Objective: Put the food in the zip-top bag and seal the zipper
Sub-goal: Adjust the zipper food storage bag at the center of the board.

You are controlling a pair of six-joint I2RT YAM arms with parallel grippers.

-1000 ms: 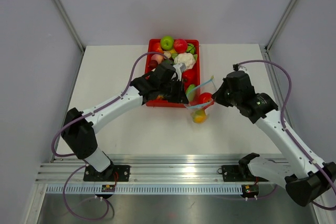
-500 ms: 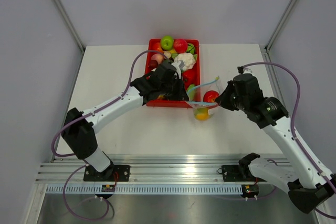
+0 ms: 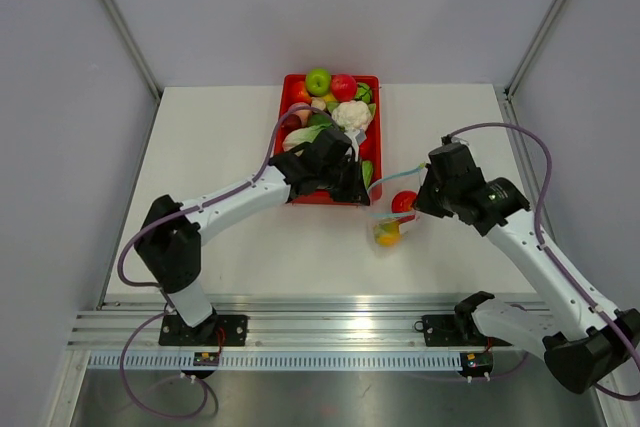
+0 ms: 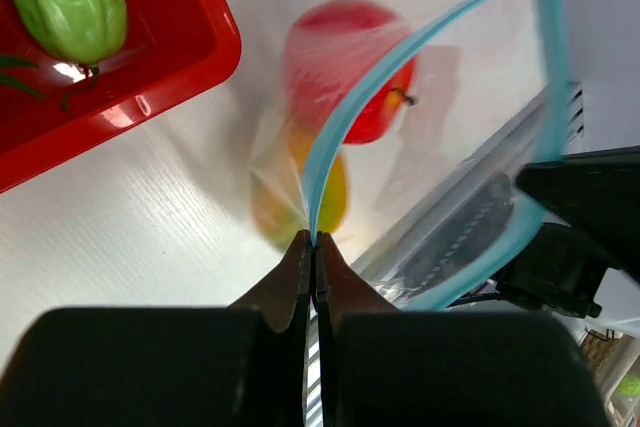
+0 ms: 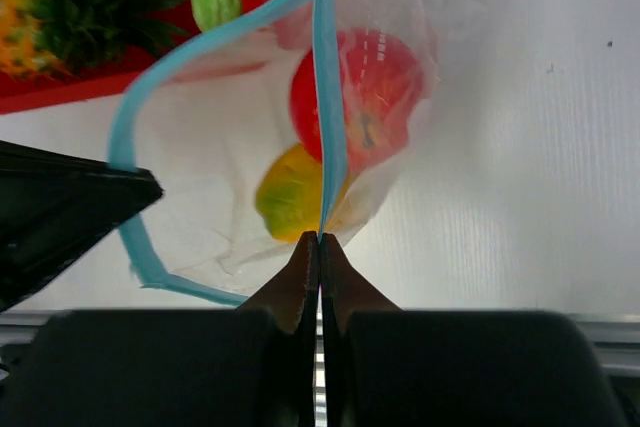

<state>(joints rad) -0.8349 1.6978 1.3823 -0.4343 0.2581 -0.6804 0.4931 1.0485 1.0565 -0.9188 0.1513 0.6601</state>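
Zip-top bag (image 3: 388, 215), clear and crinkled, is held just off the near right corner of the red tray (image 3: 378, 117) and contains a red tomato (image 5: 370, 97) and a yellow mango (image 5: 285, 202). The wrist views show the teal zipper (image 5: 326, 97) gaping in a loop, with the left gripper (image 4: 312, 239) and right gripper (image 5: 319, 239) each pinched tight on it. Only the top view shows the tray's green apple (image 3: 318, 80) and cauliflower (image 3: 351, 114).

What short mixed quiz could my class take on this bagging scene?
1. True or false: the clear crinkly zip-top bag lies inside the red rectangular plastic tray.
2. How many toy foods are in it? A none, B two, C five.
3. Complete: the left gripper and right gripper each pinch its light blue-teal ____.
Key: 1 false, outside the tray; 2 B, red tomato and orange-yellow mango; 3 zipper.
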